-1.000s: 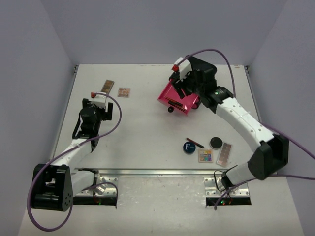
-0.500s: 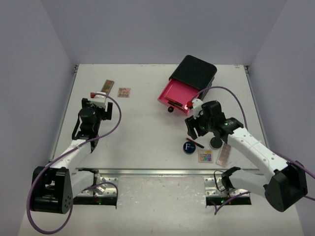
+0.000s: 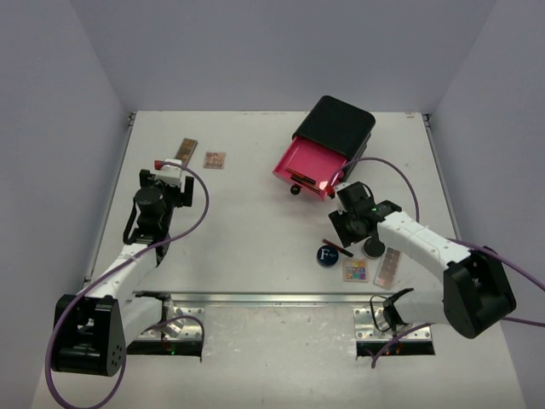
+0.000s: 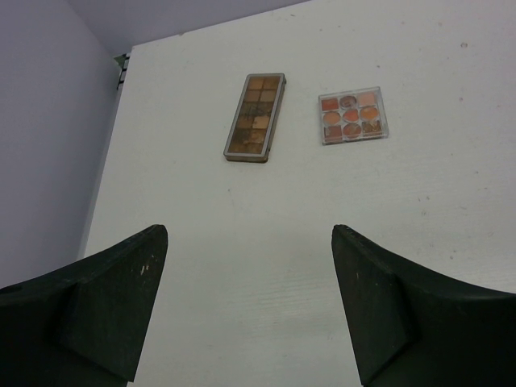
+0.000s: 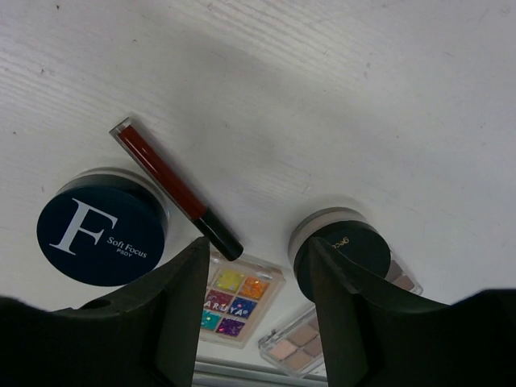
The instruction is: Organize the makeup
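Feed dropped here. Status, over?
Left gripper open, empty. Right gripper open, empty, at red pencil's dark end. Blue compact close beside pencil; pink drawer open.

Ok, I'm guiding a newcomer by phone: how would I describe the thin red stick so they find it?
Find the black box with its pink drawer pulled open; on the arms' side of it lies a cluster of cosmetics. The red stick lies slanted between the round blue compact and the round black compact. It alone in that cluster is long and thin, red with a black cap.
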